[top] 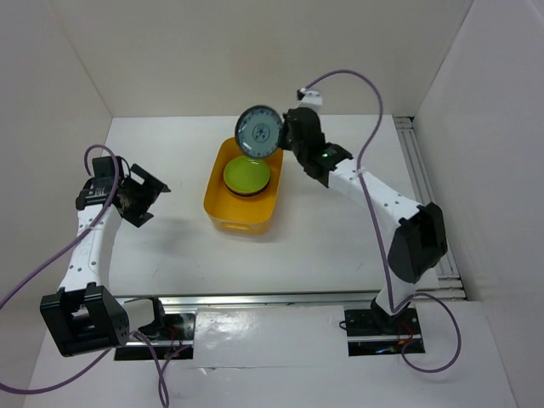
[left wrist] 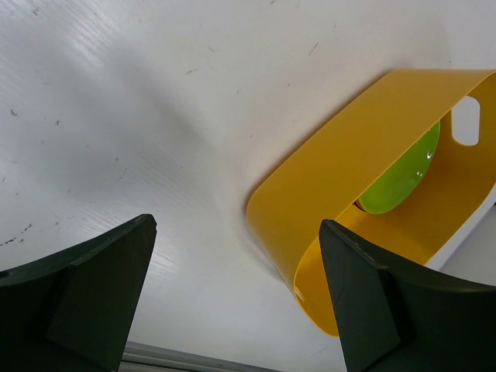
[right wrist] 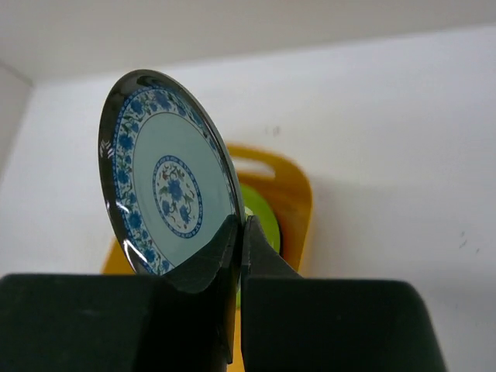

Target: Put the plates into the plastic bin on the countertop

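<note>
A blue-patterned white plate stands on edge in the air over the far rim of the yellow plastic bin. My right gripper is shut on that plate's rim. A lime green plate lies on top of a stack inside the bin, with a dark plate edge under it. My left gripper hangs open left of the bin over the white countertop, holding nothing.
White walls enclose the countertop on the left, back and right. A metal rail runs along the front edge, and another rail runs down the right side. The bin has a slot handle in its far rim.
</note>
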Action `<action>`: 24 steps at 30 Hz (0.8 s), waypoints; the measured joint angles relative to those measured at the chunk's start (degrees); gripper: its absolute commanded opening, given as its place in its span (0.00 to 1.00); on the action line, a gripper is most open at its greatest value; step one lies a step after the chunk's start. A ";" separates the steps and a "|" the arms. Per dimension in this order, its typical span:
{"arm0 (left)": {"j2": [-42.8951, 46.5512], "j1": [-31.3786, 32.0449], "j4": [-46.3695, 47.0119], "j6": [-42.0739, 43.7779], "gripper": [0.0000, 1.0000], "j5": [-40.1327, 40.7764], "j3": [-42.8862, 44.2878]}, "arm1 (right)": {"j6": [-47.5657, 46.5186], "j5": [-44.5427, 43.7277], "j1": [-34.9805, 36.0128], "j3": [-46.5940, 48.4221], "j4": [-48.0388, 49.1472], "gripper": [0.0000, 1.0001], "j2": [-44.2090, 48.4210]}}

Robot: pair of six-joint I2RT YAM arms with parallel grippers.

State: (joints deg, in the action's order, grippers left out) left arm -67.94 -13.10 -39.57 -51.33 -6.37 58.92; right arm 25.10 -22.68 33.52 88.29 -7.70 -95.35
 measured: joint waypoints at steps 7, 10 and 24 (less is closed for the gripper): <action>0.57 0.00 -0.07 -0.09 1.00 -0.59 -0.04 | -4.33 3.48 5.31 -1.77 -3.74 0.00 -9.42; 1.05 0.00 0.00 -0.09 1.00 -1.11 -0.20 | -5.16 4.04 5.60 -1.55 -4.09 0.00 -11.43; 1.84 0.00 0.17 0.00 1.00 -3.41 -1.46 | -6.21 4.35 4.50 3.10 -3.93 0.26 -18.49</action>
State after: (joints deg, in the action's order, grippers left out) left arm -66.11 -13.10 -39.40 -51.33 -9.78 57.45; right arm 18.90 -18.33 38.02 91.39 -11.64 -113.84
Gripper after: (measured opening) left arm 0.997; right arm 0.155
